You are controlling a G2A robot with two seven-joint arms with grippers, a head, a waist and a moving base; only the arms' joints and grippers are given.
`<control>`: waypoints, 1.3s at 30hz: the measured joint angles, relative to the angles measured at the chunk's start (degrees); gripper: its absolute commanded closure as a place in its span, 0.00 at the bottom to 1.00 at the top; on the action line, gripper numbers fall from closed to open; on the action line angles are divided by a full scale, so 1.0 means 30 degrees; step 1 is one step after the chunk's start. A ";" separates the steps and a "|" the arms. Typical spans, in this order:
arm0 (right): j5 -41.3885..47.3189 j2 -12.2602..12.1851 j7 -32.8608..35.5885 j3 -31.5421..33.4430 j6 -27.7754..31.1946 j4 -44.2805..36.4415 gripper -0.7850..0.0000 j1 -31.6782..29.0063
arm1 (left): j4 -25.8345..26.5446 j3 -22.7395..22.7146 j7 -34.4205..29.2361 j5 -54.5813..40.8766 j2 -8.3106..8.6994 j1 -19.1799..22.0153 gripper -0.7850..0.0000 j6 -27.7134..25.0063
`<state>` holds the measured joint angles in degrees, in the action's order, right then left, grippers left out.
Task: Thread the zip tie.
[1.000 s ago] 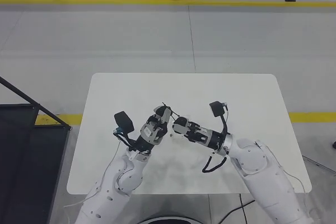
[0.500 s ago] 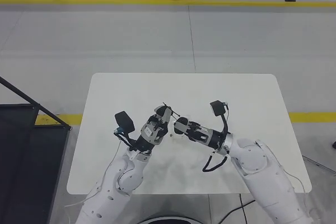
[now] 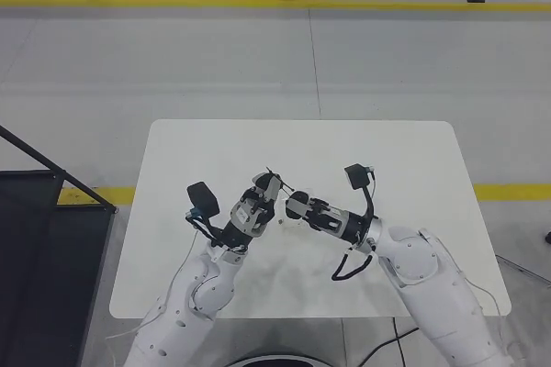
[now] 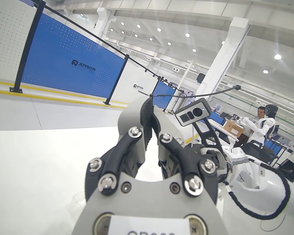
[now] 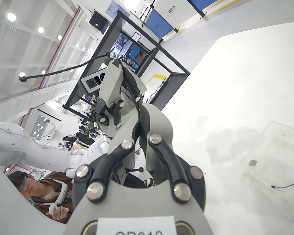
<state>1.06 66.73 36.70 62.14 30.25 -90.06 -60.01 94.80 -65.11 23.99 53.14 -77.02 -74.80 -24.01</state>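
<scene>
Both arms meet above the middle of the white table [image 3: 395,183]. My left gripper [image 3: 264,186] [image 4: 150,101] is shut on a thin black zip tie [image 4: 205,94] near its tail. The tie's long end with the square head sticks out freely by the right gripper's fingertips. My right gripper [image 3: 294,200] [image 5: 139,113] is shut right next to the left gripper [image 5: 112,67]. A thin black strip runs from its fingertips up to the left fingers. The zip tie [image 5: 63,69] arcs away from the left gripper's tip to its head.
A clear flat tray [image 5: 284,143] lies on the table near the grippers, with another black zip tie [image 5: 284,186] on it. A black barrier frame [image 3: 18,147] stands off the table's left side.
</scene>
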 measured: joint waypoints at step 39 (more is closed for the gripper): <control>-0.0116 0.0102 -0.0210 0.0159 -0.0014 -0.0126 1.00 -0.0094 | -0.0217 -0.0126 -0.0105 0.0245 -0.0204 0.0006 0.58 -0.0248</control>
<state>0.71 67.03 36.07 62.62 30.20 -90.43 -60.29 94.14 -65.49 23.68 53.88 -77.63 -74.78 -24.75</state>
